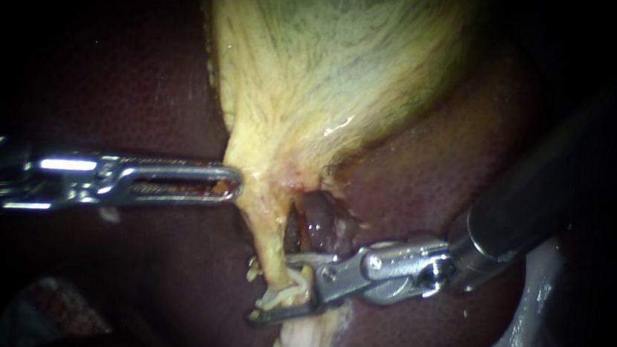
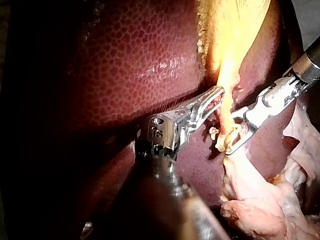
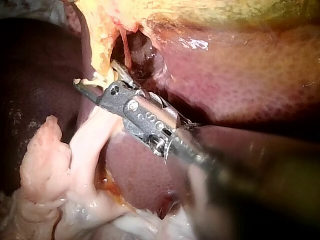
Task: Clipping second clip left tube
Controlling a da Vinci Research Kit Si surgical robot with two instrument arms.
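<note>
Two tools are counted. The left tool (image 1: 235, 187), entering from 9 o'clock, is clenched on the neck of the one gallbladder (image 1: 333, 64). The right tool (image 1: 273, 287), entering from 3 o'clock, stands released. Its jaws straddle the left tube (image 1: 268, 231) near 6 o'clock, over the liver (image 1: 144, 92).

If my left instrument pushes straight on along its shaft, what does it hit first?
The pale left tube hanging below the gallbladder. The left instrument already has its tip right at the tube's edge, probably touching, though depth is unclear.
</note>
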